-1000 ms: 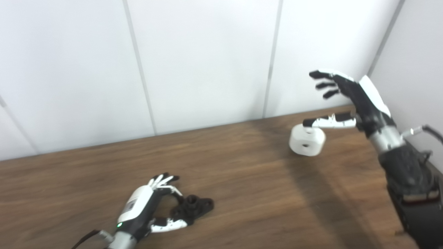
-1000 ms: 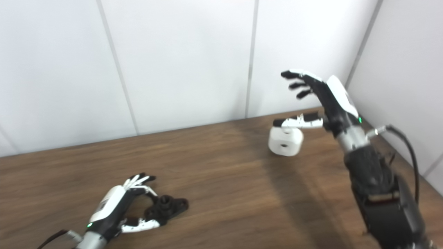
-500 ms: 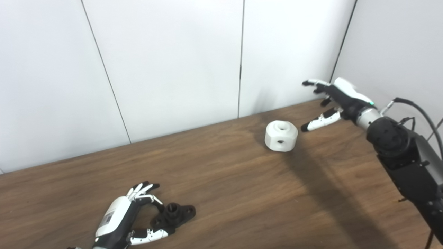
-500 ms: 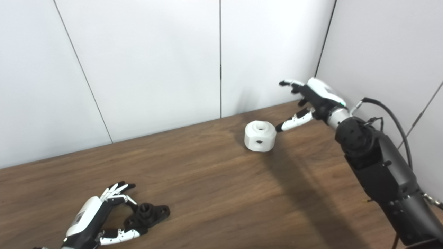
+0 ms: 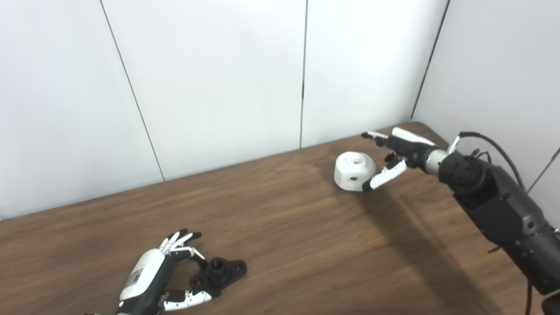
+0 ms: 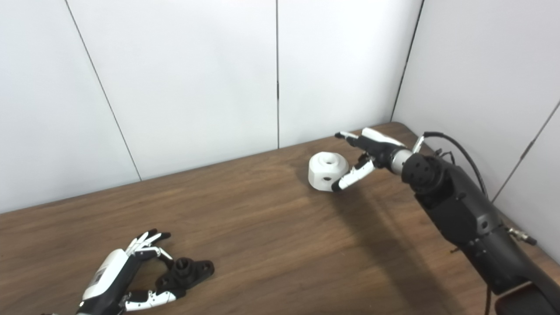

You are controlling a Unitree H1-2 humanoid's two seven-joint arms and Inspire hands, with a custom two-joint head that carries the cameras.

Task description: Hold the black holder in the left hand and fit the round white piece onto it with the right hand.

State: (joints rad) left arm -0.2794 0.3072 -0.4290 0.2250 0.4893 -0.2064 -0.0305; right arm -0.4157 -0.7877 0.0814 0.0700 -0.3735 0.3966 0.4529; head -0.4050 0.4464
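Observation:
The black holder point(image 5: 222, 271) lies flat on the brown table point(image 5: 284, 236) near the front left. My left hand point(image 5: 162, 280) rests on the table around the holder's left side, fingers and thumb spread on either side of it, open and not lifting it. The round white piece point(image 5: 353, 171) stands on the table at the back right, a hole in its top and one in its side. My right hand point(image 5: 391, 154) is open just to its right, thumb low against the piece's front right side, fingers reaching past its far side.
White wall panels close off the back of the table, and another wall runs along its right edge point(image 5: 437, 144). The right forearm point(image 5: 494, 201) and its cable stretch over the table's right side.
The right hand has come down to table level and closed in on the white piece, its thumb now at the piece's side. The left hand and the holder have not moved.

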